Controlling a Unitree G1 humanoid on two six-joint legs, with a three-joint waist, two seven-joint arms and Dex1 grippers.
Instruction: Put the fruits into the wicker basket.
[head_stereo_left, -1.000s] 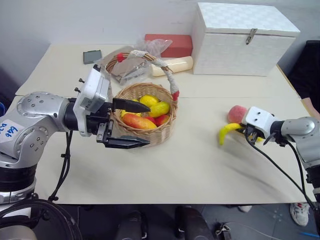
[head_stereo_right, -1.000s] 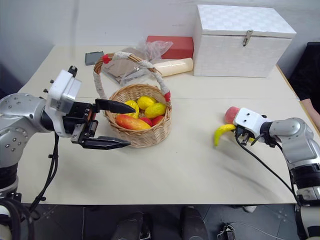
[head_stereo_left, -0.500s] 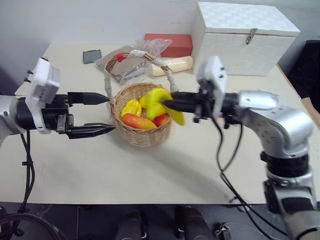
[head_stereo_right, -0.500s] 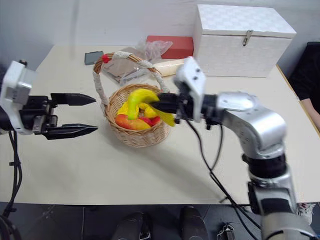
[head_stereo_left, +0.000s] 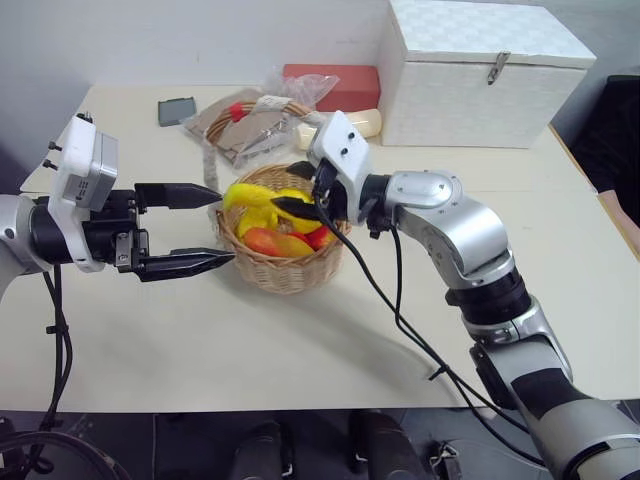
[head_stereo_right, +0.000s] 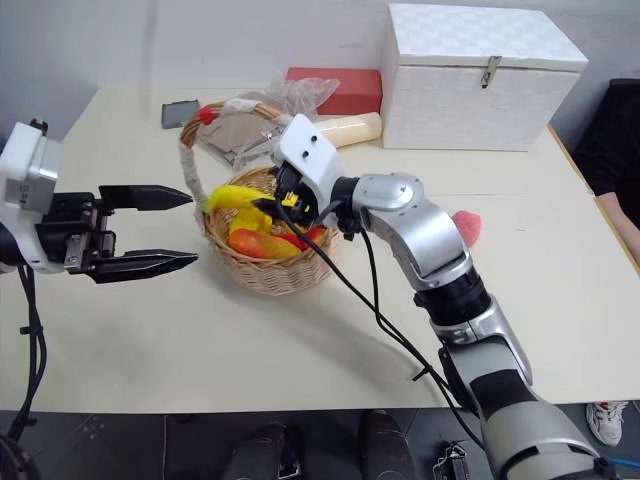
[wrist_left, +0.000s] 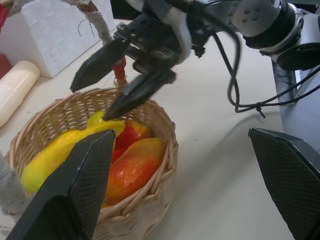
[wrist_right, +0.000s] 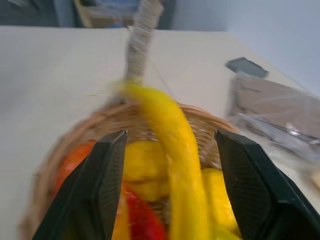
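While your right gripper (head_stereo_left: 288, 203) hung over the round tan wicker basket (head_stereo_left: 283, 268), its jaws stood apart, and the curved yellow banana (head_stereo_left: 255, 198) lay free across the basket's fruit beside the orange-red mango (head_stereo_left: 268, 241). Your left gripper (head_stereo_left: 205, 227) waited just beside the basket, jaws wide and empty. The pink peach (head_stereo_right: 466, 227) sat on the surface.

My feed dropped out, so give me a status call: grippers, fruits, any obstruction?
Right gripper open over wicker basket, banana lying in it. Left gripper open beside basket. Mango in; peach on table. Nothing blocking.
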